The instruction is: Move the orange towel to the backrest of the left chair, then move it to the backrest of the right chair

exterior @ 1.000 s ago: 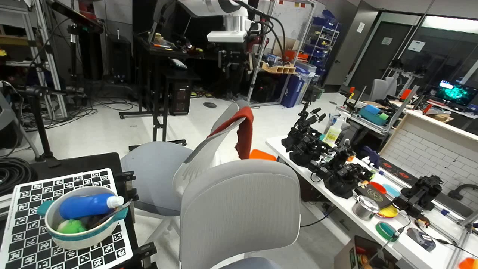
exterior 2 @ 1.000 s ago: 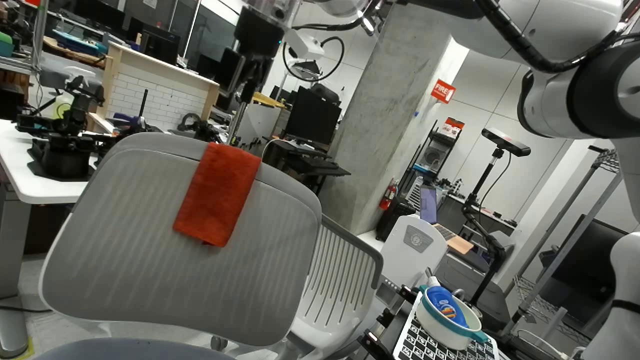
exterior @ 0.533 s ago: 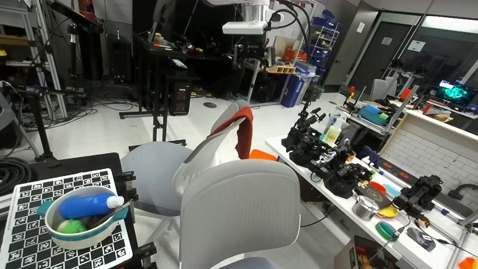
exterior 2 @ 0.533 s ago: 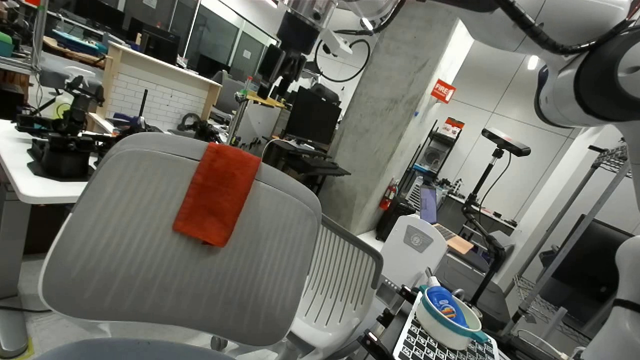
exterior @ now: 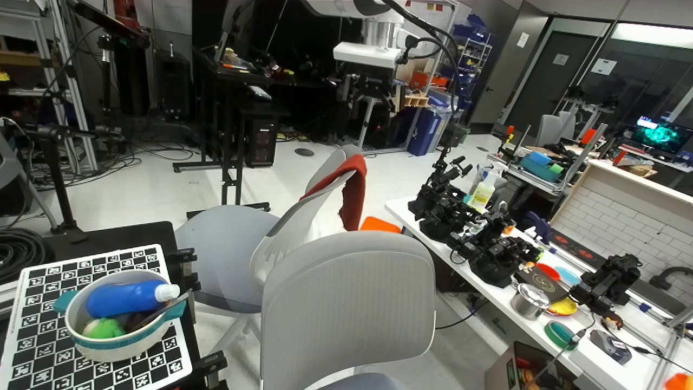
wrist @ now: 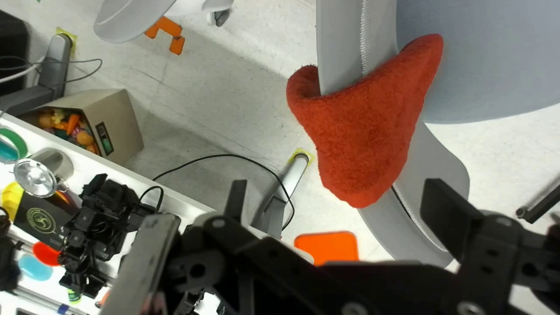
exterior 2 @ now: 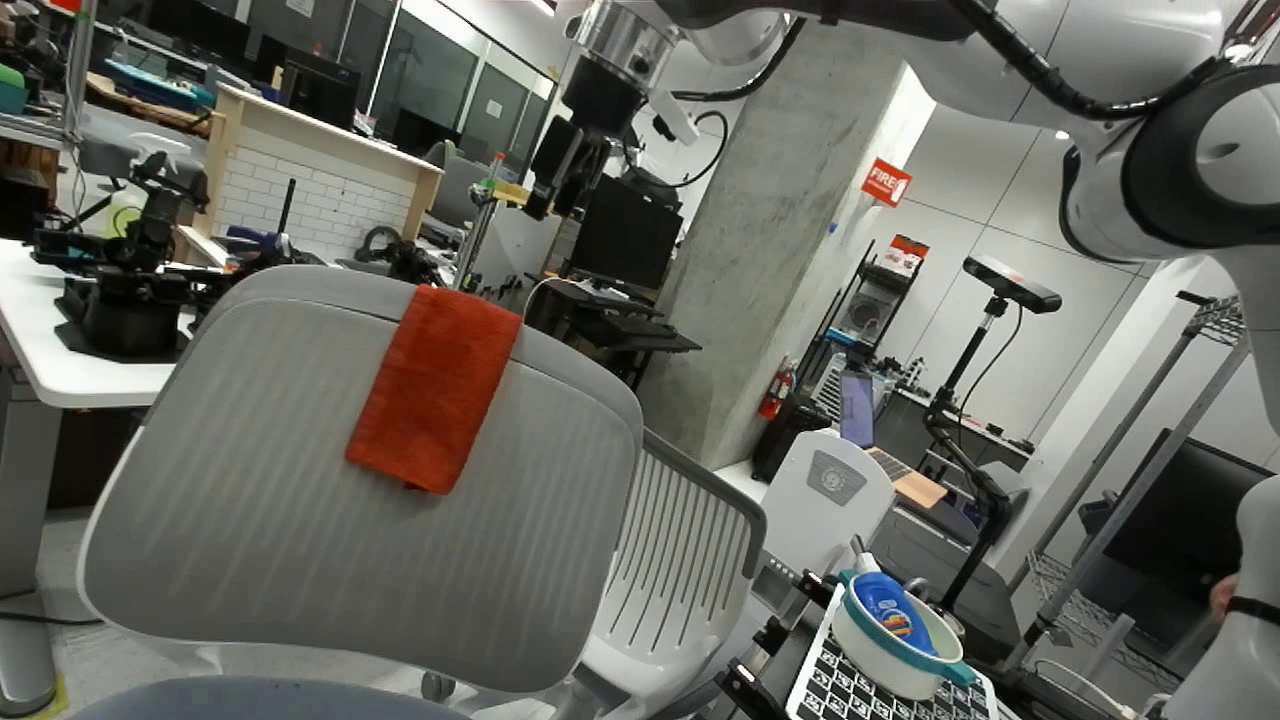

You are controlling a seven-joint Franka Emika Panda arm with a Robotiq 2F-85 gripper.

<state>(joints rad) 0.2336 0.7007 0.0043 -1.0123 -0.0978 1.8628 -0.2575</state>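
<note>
The red-orange towel (wrist: 363, 131) hangs over the top of a grey backrest (exterior 2: 300, 510), drooping on both sides. I can't tell if it belongs to the left chair or the right one, so I can't be sure which move comes next. Another chair (exterior: 346, 303) stands near it. The gripper (wrist: 337, 190) is up in the air, higher than the towel and not touching it. Its two fingers (wrist: 448, 214) are spread wide, and they hold nothing.

My guess is that the gripper must go down and pinch the towel, and that is where trouble could start. If it goes too low, the fingers could bump the backrest, or squeeze it together with the towel. Then a lift could drag the whole chair along. If the fingers catch only a tiny edge, the towel could slip out and fall on the floor (wrist: 205, 109). If the lift is too small, the dangling ends could rub on the other chair and get tugged loose. And if the towel is let go with most of it on one side, it could slide right off
</note>
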